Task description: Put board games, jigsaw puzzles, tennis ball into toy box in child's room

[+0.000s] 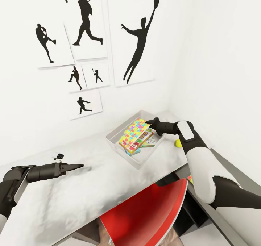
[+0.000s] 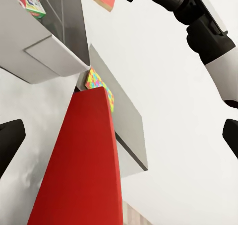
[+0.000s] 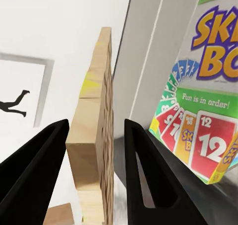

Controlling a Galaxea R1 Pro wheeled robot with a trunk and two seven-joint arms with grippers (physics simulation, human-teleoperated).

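— While poised over the toy box (image 1: 123, 155), gripped what, on the right side?
— Gripped one jigsaw puzzle (image 1: 135, 134), up at its corner. As for the right gripper (image 1: 148, 123): narrowed almost to the sheet's thickness, with fingers (image 3: 34, 175) set either side of the pale wooden edge, one touching and the other just beside.
— And lay how?
— Tilted. Low end down over the games in the bin, high end up at the fingertips.
— Already inside?
— Skip-Bo box (image 3: 208, 101), leaning close by the grey wall. Under the sheet, another game box (image 1: 149, 140) in white and green. Could not make out a third.
— And the ball?
— Tennis ball (image 1: 178, 143) out on the white table (image 1: 72, 199), just beside the bin and near the right forearm.
— Other puzzle?
— Second jigsaw puzzle (image 2: 99, 86) down on the lower grey section (image 2: 126, 120), partly hidden behind the red chair back (image 1: 145, 213).
— Left side?
— Left gripper (image 1: 80, 165) spread wide and empty, hovering above bare tabletop, well apart from the bin.
— On the wall?
— Black baseball silhouettes (image 1: 87, 21) on white sheets.
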